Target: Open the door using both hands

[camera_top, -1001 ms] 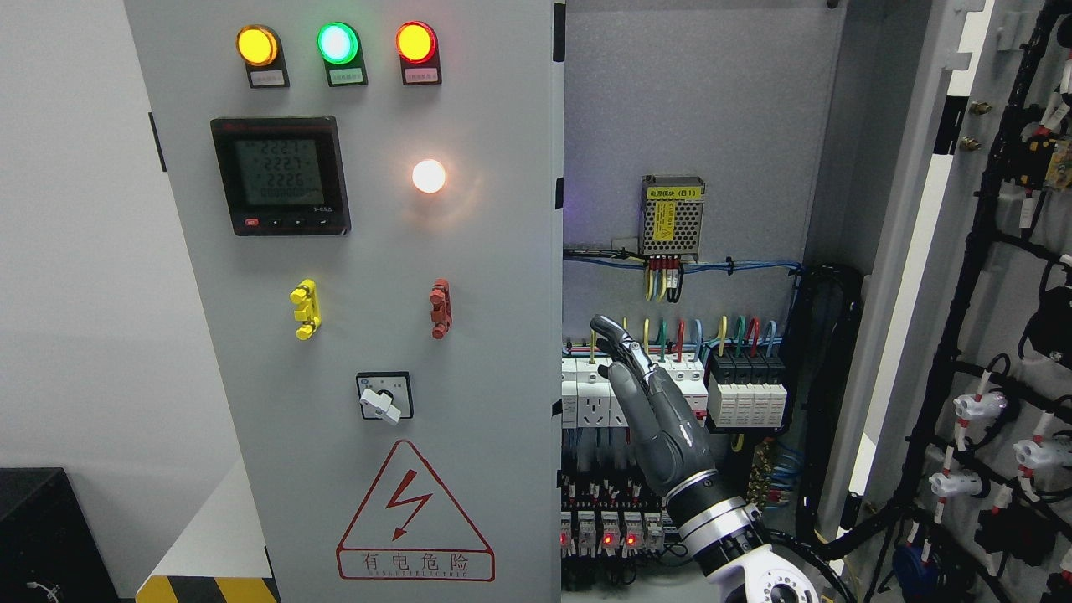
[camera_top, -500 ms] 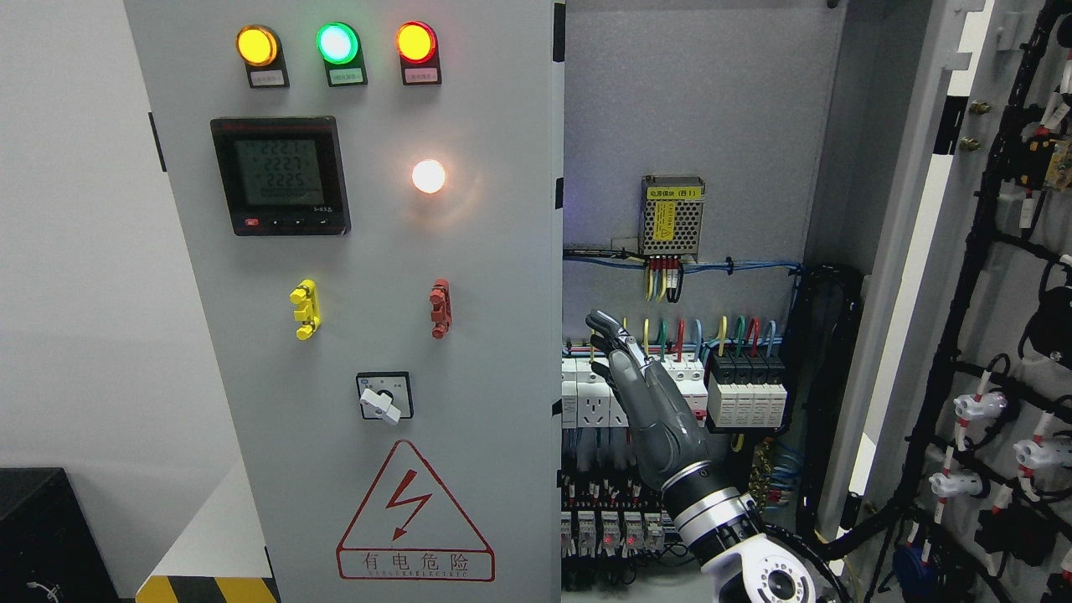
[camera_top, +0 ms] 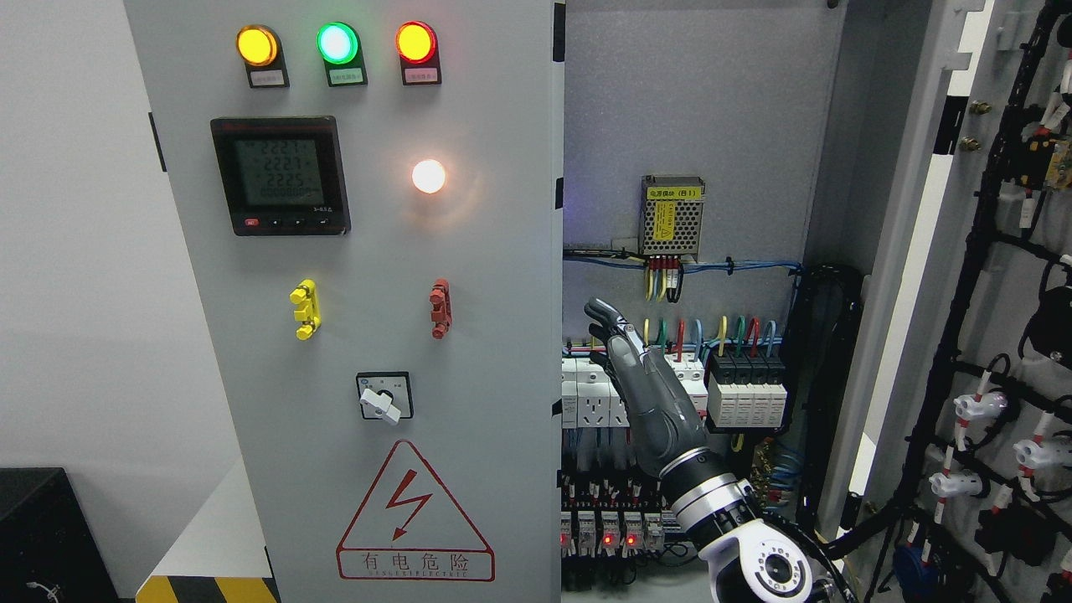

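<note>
The grey cabinet's left door (camera_top: 377,251) is closed and carries lamps, a meter, a rotary switch and a warning triangle. The right door (camera_top: 988,276) stands swung wide open at the picture's right, its inner side with black cable harness facing me. My right hand (camera_top: 614,333) comes up from the bottom right into the open compartment. Its fingers are stretched out and hold nothing. The fingertips (camera_top: 596,308) point up and left, just right of the closed door's edge (camera_top: 559,335) and in front of the breakers (camera_top: 595,394). Whether they touch the edge I cannot tell. My left arm does not show.
Inside the compartment are a power supply (camera_top: 672,216), coloured wires, terminal blocks (camera_top: 745,389) and relays with red lights (camera_top: 607,532). A black box (camera_top: 42,536) and a yellow-black striped edge (camera_top: 205,589) sit at the lower left beside a white wall.
My right hand has risen a little and its wrist has moved further into the picture; the fingers have drawn closer together. The doors have not moved.
</note>
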Robot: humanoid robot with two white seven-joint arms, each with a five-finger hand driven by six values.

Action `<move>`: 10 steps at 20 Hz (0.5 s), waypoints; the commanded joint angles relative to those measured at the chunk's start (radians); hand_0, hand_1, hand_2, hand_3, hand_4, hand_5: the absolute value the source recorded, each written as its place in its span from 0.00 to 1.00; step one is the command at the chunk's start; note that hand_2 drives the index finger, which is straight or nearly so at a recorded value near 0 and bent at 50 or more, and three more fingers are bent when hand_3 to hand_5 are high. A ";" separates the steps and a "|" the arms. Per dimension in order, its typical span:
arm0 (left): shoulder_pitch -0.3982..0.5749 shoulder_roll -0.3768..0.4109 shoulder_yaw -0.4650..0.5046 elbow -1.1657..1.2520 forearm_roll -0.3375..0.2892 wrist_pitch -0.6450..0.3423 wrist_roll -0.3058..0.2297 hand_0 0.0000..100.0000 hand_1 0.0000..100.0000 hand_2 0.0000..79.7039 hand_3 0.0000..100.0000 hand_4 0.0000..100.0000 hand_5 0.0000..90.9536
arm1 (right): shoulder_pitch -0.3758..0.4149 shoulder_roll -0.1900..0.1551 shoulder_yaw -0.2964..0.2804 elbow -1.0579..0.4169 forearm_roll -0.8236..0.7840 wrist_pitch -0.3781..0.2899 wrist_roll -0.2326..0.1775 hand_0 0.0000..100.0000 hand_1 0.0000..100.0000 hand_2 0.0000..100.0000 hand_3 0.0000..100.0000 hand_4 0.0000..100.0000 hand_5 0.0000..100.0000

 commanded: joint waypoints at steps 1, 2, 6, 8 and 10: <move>0.009 -0.017 0.039 -0.014 -0.007 -0.003 0.000 0.12 0.56 0.00 0.00 0.00 0.00 | -0.002 -0.002 0.001 0.010 -0.036 0.002 0.007 0.07 0.14 0.00 0.00 0.00 0.00; 0.009 -0.017 0.039 -0.014 -0.007 -0.003 0.000 0.12 0.56 0.00 0.00 0.00 0.00 | -0.005 -0.004 0.001 0.010 -0.041 0.002 0.007 0.07 0.14 0.00 0.00 0.00 0.00; 0.009 -0.017 0.039 -0.014 -0.007 -0.003 0.000 0.12 0.56 0.00 0.00 0.00 0.00 | -0.011 -0.007 0.005 0.014 -0.084 0.002 0.007 0.07 0.14 0.00 0.00 0.00 0.00; 0.009 -0.017 0.039 -0.014 -0.005 -0.003 0.000 0.12 0.56 0.00 0.00 0.00 0.00 | -0.014 -0.013 0.015 0.016 -0.096 0.002 0.007 0.07 0.14 0.00 0.00 0.00 0.00; 0.009 -0.017 0.039 -0.014 -0.007 -0.002 0.000 0.12 0.56 0.00 0.00 0.00 0.00 | -0.016 -0.016 0.017 0.016 -0.098 0.002 0.008 0.07 0.14 0.00 0.00 0.00 0.00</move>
